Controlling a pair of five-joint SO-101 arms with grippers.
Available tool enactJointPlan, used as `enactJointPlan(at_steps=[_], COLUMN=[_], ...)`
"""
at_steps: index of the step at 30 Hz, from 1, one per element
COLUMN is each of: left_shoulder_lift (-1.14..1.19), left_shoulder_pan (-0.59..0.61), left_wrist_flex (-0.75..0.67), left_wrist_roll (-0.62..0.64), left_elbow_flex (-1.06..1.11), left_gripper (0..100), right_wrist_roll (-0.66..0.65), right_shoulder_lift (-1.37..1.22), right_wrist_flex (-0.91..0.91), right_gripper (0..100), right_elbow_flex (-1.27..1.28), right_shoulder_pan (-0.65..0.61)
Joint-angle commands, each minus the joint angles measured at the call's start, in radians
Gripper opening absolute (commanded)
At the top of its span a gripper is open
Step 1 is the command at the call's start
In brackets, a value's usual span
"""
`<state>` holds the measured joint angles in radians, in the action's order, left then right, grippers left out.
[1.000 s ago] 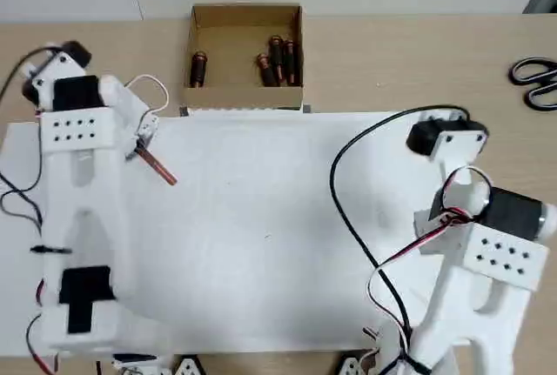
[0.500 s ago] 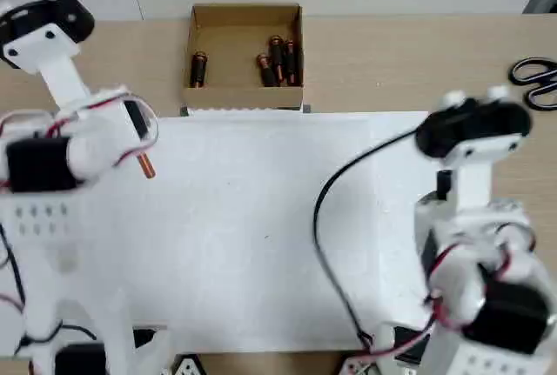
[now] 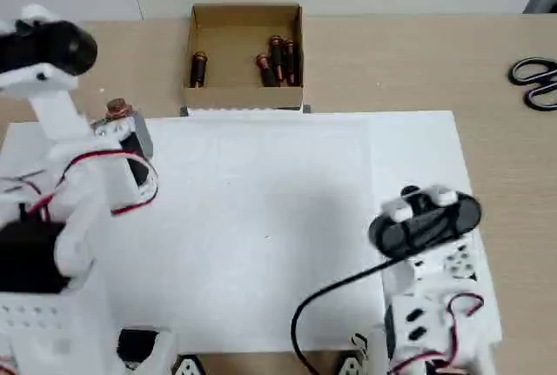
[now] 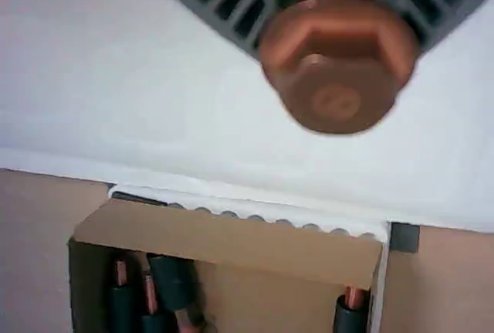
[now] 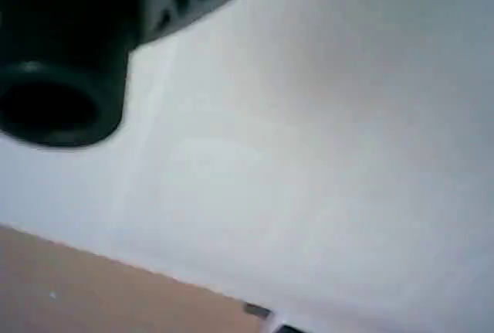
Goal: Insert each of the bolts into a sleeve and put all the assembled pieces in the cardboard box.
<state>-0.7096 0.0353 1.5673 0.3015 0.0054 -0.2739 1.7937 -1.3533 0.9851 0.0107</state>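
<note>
**Copper bolt in one arm, black sleeve in the other: the pair not yet joined**

Copper-coloured and hex-headed, the bolt [image 4: 337,62] is clamped in the left arm's [image 3: 65,175] jaws, head turned toward the wrist camera and its shank hidden behind the head. From above it shows at the far-left corner of the white sheet [image 3: 278,218], just short of the cardboard box [image 3: 244,97]. The sleeve [image 5: 58,105] is a black tube with an open bore. It sits against the ribbed jaws of the right arm [image 3: 426,218], which appear closed on it, above the sheet's other side and well apart from the bolt.

Four assembled pieces [image 3: 277,60] already lie in the box, dark sleeves with copper ends: three bunched toward one side and one alone on the other. So most of the job looks done. What remains, by my reading, is to bring these two parts together, push the shank into the bore, and drop the result in with the rest.

The box stands on the wooden worktop [image 3: 392,53] at the sheet's far edge. Scissors [image 3: 534,82] lie off to one side.
</note>
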Motion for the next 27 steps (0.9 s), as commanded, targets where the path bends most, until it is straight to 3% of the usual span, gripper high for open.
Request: enactJointPlan(at_steps=[1, 7, 16, 27], left_shoulder_lift=[-0.117, -0.327, -0.752, -1.117], left_shoulder_pan=[-0.008, -0.009, -0.009, -0.008], left_wrist_flex=[-0.100, -0.201, -0.496, -0.609], left_wrist_roll=[-0.064, -0.081, -0.046, 0.112], left_elbow_flex=[0.099, 0.349, 0.819, 1.144], left_gripper=[1, 1, 1, 1], right_wrist_roll=[0.023, 0.106, 0.106, 0.103], right_shoulder_lift=[0.004, -0.001, 0.022, 0.022], right_wrist_flex=[0.047, 0.189, 0.446, 0.630], right_gripper=[0.3, 0.3, 0.3, 0.3], right_elbow_flex=[0.035, 0.152, 0.358, 0.468], right_shoulder_pan=[-0.018, -0.048, -0.383, -0.645])
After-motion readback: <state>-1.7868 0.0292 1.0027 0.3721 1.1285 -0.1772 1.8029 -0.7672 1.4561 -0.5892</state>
